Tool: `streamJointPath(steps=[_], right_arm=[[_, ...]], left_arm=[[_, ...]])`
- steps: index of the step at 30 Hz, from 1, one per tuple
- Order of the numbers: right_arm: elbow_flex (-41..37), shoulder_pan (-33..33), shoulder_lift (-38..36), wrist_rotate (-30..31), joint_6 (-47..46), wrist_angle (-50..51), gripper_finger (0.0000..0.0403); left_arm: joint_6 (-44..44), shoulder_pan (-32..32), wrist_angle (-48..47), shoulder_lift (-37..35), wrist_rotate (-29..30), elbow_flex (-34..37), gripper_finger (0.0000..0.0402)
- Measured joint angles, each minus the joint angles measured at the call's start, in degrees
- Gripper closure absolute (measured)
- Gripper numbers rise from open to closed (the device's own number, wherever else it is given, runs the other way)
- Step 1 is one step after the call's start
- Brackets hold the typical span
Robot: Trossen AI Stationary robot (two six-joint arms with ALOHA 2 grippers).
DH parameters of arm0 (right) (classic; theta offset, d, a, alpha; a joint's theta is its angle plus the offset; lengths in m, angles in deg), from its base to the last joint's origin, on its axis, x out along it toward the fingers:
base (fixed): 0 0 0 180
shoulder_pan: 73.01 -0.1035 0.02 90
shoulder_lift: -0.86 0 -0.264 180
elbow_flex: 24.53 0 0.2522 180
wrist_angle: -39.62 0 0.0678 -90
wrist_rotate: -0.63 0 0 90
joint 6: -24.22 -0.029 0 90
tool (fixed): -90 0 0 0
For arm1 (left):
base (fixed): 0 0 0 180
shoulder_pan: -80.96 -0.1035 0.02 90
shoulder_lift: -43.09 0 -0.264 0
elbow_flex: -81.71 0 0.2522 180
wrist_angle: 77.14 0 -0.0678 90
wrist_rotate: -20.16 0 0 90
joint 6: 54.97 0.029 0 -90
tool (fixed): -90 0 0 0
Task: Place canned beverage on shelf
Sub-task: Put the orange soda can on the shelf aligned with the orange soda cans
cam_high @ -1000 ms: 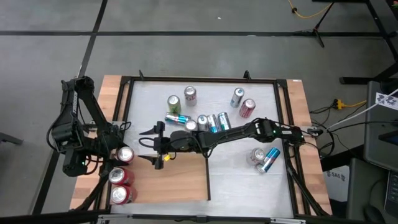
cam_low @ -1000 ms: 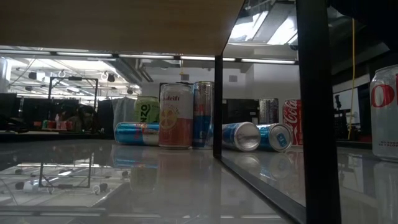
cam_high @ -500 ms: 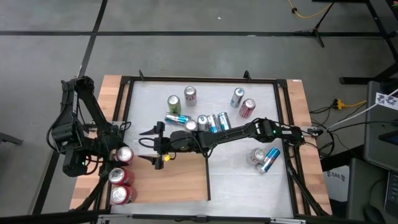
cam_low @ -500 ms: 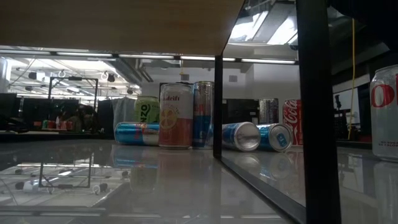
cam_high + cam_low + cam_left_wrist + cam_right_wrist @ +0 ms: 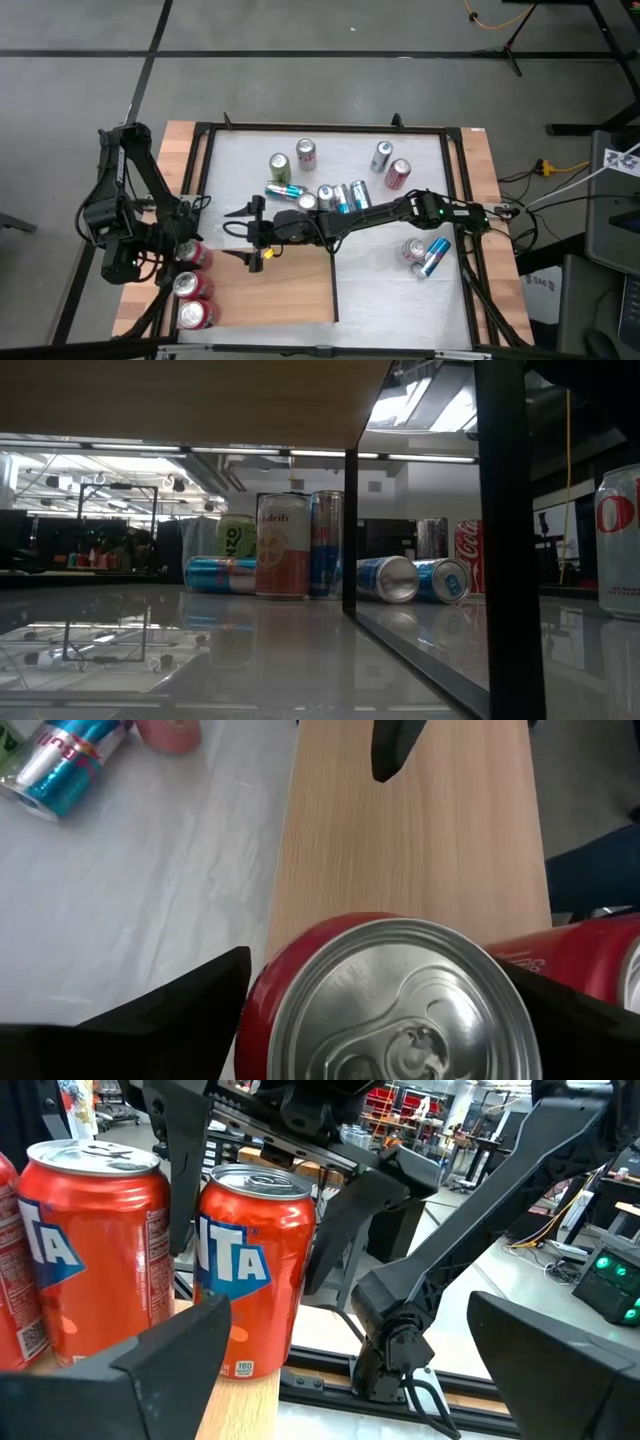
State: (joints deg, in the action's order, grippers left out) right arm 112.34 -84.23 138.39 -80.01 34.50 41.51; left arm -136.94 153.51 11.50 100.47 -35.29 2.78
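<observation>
Three red cans (image 5: 193, 286) stand in a row along the left edge of the shelf (image 5: 285, 290), whose remaining wood lies bare. Left gripper (image 5: 178, 243) straddles the rearmost can (image 5: 392, 1002), fingers spread clear of it. Right gripper (image 5: 252, 232) hovers wide open over the shelf's back edge. Loose cans (image 5: 335, 180) crowd the white table (image 5: 400, 300) behind.

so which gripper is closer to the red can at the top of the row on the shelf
Left. The left gripper straddles that red can, fingers open either side of it. The right gripper hangs open over the shelf, off to the can's side, not touching.
</observation>
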Motion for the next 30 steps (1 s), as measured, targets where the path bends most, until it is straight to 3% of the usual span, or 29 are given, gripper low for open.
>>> streamJointPath(steps=[12, 25, 30], right_arm=[[0.0, 0.0, 0.0, 0.0, 0.0, 0.0, 0.0008], [0.0, 0.0, 0.0, 0.0, 0.0, -0.2, 0.0008], [0.0, -0.1, 0.0, 0.0, 0.0, -0.5, 0.0008]], left_arm=[[0.0, 0.0, 0.0, -1.2, 0.6, -0.2, 0.005], [0.0, 0.0, 0.1, -4.5, 1.0, -5.1, 0.005], [0.0, 0.0, 0.7, -5.3, 4.8, -7.4, 0.005]])
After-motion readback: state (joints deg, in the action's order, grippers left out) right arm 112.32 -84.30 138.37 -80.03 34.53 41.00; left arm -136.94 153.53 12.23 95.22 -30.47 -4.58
